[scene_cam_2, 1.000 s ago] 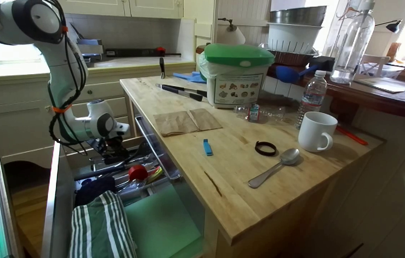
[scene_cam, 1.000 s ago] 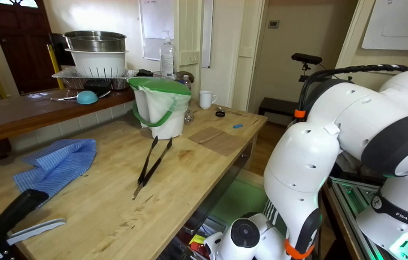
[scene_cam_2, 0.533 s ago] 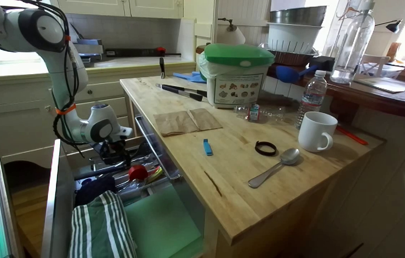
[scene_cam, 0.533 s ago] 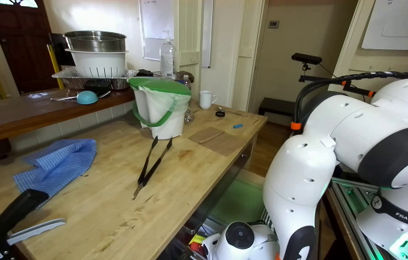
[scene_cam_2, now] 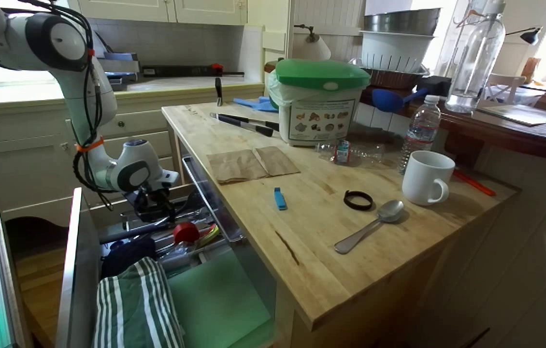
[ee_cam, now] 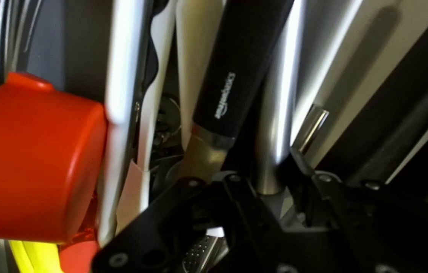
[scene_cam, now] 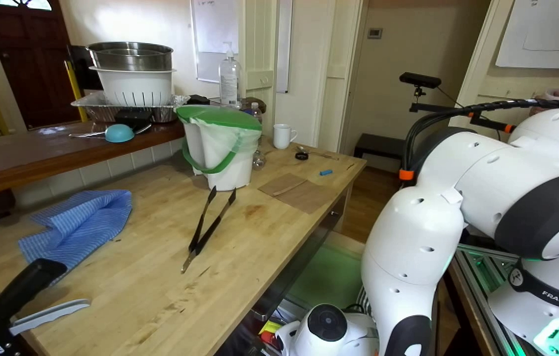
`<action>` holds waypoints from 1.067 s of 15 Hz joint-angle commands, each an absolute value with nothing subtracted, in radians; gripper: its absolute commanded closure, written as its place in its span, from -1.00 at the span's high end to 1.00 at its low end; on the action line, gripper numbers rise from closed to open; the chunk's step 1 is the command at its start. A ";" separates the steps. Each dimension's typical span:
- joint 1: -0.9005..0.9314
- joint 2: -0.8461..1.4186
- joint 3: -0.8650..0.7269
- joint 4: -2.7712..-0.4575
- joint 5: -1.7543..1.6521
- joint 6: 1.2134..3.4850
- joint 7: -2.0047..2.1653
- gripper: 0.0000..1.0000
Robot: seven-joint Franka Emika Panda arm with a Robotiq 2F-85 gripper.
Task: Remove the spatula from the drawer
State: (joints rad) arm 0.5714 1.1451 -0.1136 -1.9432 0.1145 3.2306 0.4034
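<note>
Although the drawer [scene_cam_2: 83, 270] stands pulled out, the spatula cannot be singled out among its utensils with certainty. Likeliest, in my judgement, is a long dark bar [ee_cam: 395, 106], which in the wrist view lies on the far side of the jaws from the red cup [ee_cam: 36, 163]. Its long axis slants, the lower end hidden behind the jaws. The jaws, on the only arm [scene_cam: 408, 237] in view, reach down beside the cup; a narrow gap shows between their tips, with a silver tube [ee_cam: 278, 106] in line with it. Whether they are clamped on the tube cannot be told. Between cup and tube lies a black-handled tool [ee_cam: 238, 68]. If the bar is the piece wanted, the next move should call for a shift away from the cup; snagging the tube is a risk.

Containers: in an exterior view, the drawer also holds a striped cloth [scene_cam_2: 137, 304] and a green mat [scene_cam_2: 220, 295], both on the camera's side of the cup. On the desk [scene_cam_2: 321, 224], higher than the cup, stand a lidded bin [scene_cam_2: 321, 116], contents hidden, and a white mug [scene_cam_2: 420, 179], contents not discernible.
</note>
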 commanded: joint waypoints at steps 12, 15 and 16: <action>-0.056 0.922 0.393 -2.084 0.090 2.763 -0.005 -0.87; -0.074 0.859 0.388 -2.128 0.090 2.579 -0.091 -0.87; -0.069 0.838 0.388 -2.150 0.082 2.549 -0.122 -0.87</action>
